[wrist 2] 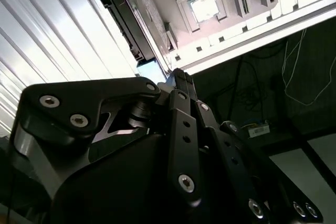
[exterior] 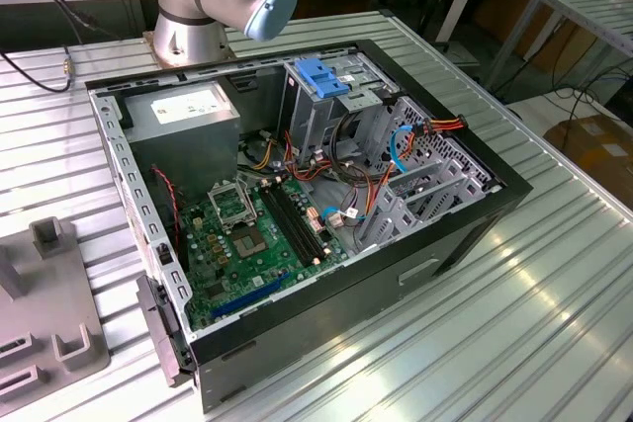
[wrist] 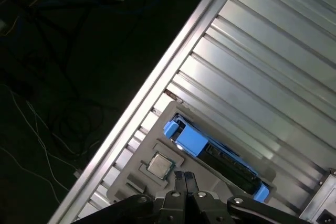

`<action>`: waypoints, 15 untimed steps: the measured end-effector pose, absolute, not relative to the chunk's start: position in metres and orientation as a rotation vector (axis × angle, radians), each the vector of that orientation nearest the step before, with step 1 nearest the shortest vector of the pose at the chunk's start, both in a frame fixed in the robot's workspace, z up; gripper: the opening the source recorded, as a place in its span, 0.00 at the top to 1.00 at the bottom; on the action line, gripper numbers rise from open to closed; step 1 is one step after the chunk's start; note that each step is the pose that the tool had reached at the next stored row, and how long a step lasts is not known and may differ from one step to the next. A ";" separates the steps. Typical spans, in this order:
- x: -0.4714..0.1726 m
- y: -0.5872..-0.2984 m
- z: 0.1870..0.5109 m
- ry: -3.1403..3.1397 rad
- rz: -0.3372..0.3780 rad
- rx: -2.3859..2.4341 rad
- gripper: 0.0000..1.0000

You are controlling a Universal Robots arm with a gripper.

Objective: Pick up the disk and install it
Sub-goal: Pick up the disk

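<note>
Black gripper (wrist: 184,176) fingers are pressed together with nothing between them, close to the disk (wrist: 216,159). The disk stands on edge in a slot of a grey holder (wrist: 157,140), with its blue bracket showing at both ends. A processor chip (wrist: 160,164) lies in a recess of the same holder, just beside the disk. The holder rests on the ribbed aluminium counter (wrist: 273,51). In the exterior view an open computer case (exterior: 415,274) stands on that counter.

The computer case (exterior: 346,333) is viewed obliquely from above, arm base (exterior: 188,37) at eleven o'clock; the disk (wrist: 226,163) is seen nearby in both wrist views.
</note>
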State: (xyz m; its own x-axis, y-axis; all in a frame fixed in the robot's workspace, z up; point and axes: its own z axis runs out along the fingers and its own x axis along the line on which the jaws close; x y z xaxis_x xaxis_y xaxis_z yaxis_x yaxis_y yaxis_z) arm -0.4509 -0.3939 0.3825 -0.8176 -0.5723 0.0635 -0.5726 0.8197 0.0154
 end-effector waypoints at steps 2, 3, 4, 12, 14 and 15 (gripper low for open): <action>-0.451 -0.393 0.381 -2.944 0.020 0.934 0.90; -0.451 -0.392 0.380 -2.950 0.026 0.935 0.90; -0.451 -0.391 0.379 -2.955 0.032 0.937 0.90; -0.451 -0.388 0.370 -2.944 0.055 1.006 0.90; -0.451 -0.388 0.369 -2.944 0.055 1.008 0.90; -0.451 -0.388 0.369 -2.944 0.055 1.008 0.90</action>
State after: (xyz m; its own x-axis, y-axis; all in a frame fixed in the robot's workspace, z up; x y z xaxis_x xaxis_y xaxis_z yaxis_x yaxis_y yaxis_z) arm -0.4509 -0.3878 0.3693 -0.7897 -0.6122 0.0387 -0.6132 0.7895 -0.0242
